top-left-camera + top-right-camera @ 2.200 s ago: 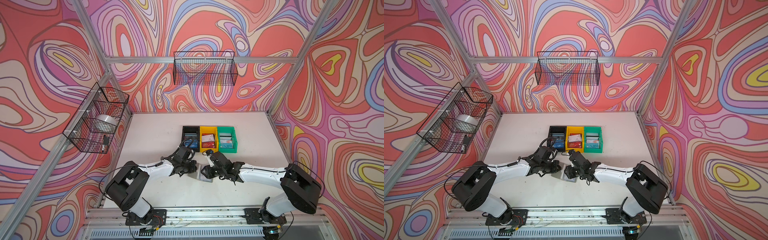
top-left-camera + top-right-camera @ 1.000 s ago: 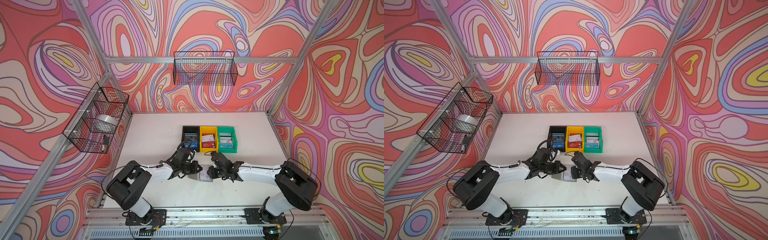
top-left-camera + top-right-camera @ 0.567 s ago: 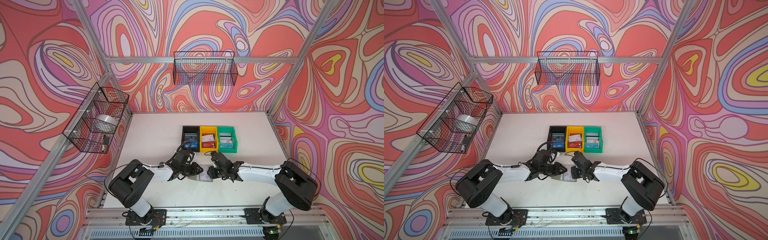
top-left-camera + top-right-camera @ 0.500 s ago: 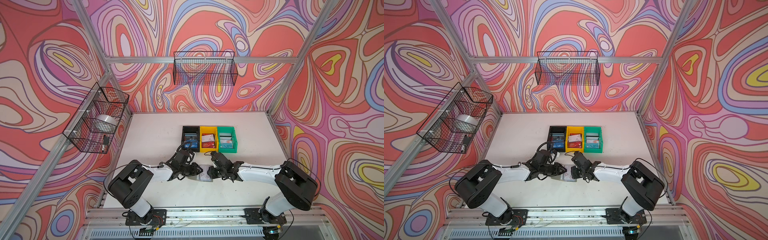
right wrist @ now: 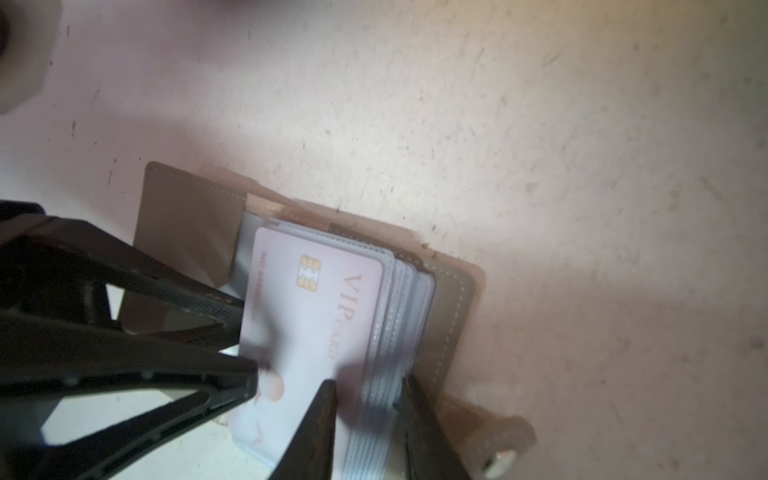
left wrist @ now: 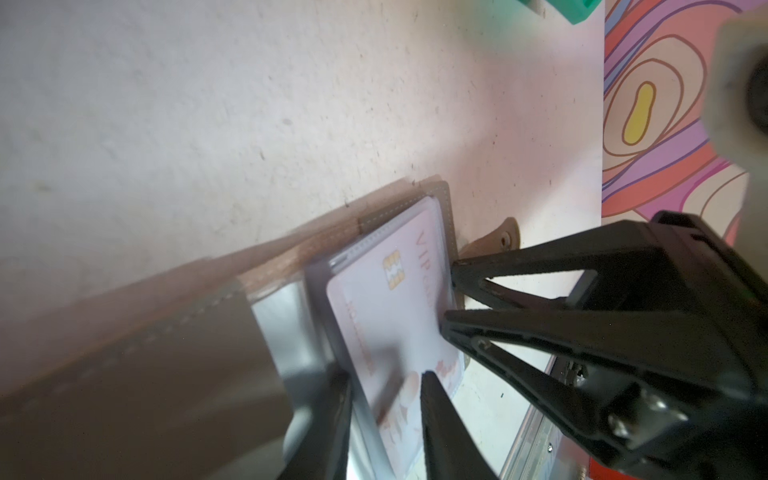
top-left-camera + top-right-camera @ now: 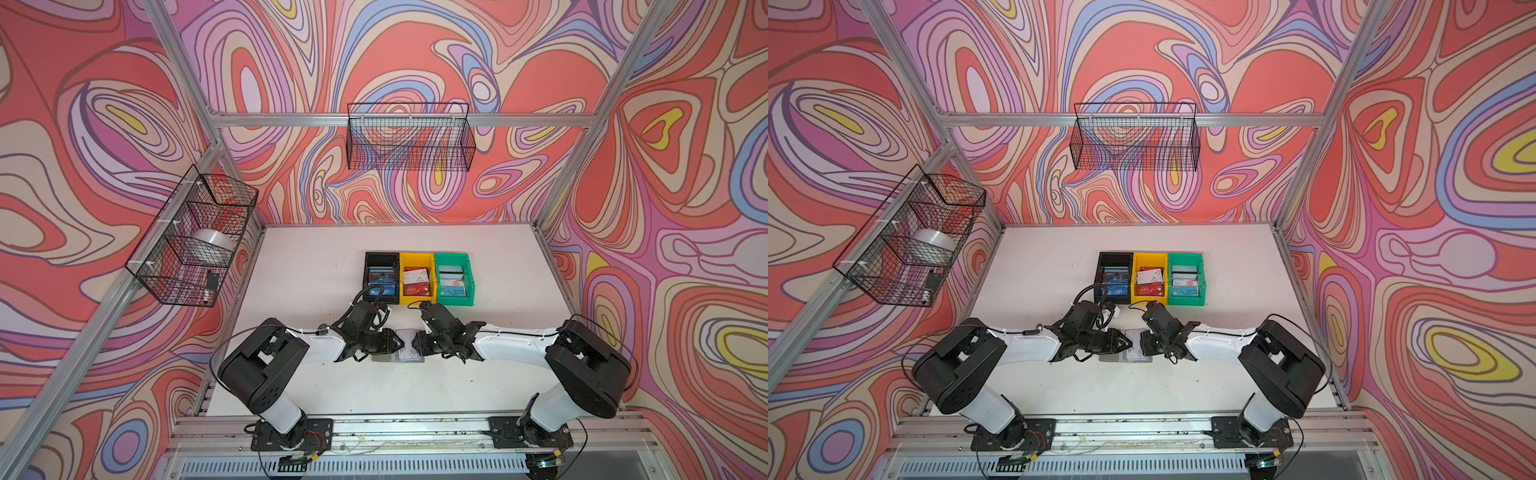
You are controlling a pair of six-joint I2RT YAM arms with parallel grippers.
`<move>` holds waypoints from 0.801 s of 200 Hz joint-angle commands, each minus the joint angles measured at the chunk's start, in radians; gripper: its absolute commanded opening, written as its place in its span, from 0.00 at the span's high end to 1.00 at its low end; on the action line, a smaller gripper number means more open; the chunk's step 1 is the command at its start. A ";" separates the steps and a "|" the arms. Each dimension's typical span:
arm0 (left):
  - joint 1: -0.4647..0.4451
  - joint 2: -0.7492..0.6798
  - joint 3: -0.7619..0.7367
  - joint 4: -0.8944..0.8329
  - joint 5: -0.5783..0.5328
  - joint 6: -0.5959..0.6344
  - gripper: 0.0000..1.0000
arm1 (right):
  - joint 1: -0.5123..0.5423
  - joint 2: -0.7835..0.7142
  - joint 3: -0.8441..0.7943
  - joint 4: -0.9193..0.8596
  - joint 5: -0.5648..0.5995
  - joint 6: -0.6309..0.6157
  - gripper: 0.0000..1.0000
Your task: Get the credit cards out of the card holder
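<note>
At the card holder (image 5: 451,324), my right pincer (image 5: 370,386) clamps it by the sleeves (image 5: 405,299) while my left pincer (image 5: 248,341) gapes around one credit card (image 5: 316,307), seemingly only partly drawn out.

- Both arms are folded low and reaching in: the left arm (image 7: 322,350) sweeps from its base toward the middle, and the right arm (image 7: 513,353) mirrors it from the other side.
- Black elbow joints jut out wide, and the white forearms lie almost level.
- In both top views the left gripper (image 7: 397,342) and right gripper (image 7: 417,343) meet nose to nose at the centre, tips just apart.
- From the right wrist, the left gripper (image 5: 249,343) comes in sideways, jaws parted, with a clear gap between the fingertips.
- From the left wrist, the right gripper (image 6: 448,299) comes in sideways, jaws drawn part-way in.
- Both sets of fingers angle downward.
</note>
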 commanded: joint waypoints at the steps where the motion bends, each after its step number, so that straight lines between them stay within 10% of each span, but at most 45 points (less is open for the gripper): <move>1: -0.010 0.074 -0.015 0.093 0.037 -0.030 0.70 | -0.001 0.053 -0.010 -0.043 -0.023 0.006 0.71; 160: 0.014 0.042 -0.038 0.084 0.034 -0.040 0.84 | -0.011 0.022 -0.026 -0.064 -0.026 0.013 0.71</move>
